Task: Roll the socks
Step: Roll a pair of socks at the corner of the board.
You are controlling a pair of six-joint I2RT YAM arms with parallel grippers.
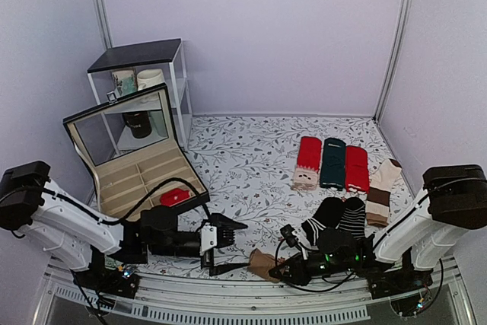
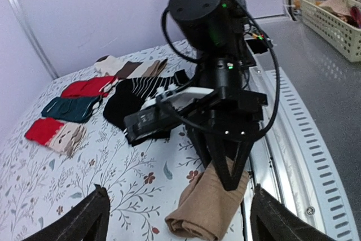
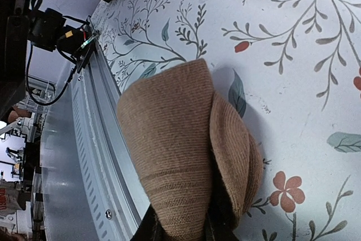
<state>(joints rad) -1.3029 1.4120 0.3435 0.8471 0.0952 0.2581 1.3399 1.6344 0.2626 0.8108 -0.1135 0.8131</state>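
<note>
The right end effector [image 2: 228, 180] has its two fingers drawn together and clamped on the socks [image 2: 202, 211], a tan-brown knitted bundle. In the right wrist view the fingers enter from the bottom edge and pinch the ribbed end of the bundle, with one thick fold wrapped over a second, thinner one. That looks like a loose roll being kept from springing open.

The left end effector [image 1: 227, 247] stands apart with nothing between its fingers. In the left wrist view they sit in the two bottom corners, aimed at the bundle but well clear of it. I judge it is either lining up to take the roll or standing off while the right arm pins it.

The socks [image 1: 262, 262] lie low in the overhead view, just right of centre, on the flowered tabletop [image 1: 251, 165] and hard against the metal rail [image 3: 90, 139] along its near edge. This close to the edge, a careless push could slide them onto the rail.

Further up lie a black striped pair [image 1: 341, 217], then red and green socks [image 1: 332, 163] laid flat in a row. An open box [image 1: 137, 157] sits at the left.
</note>
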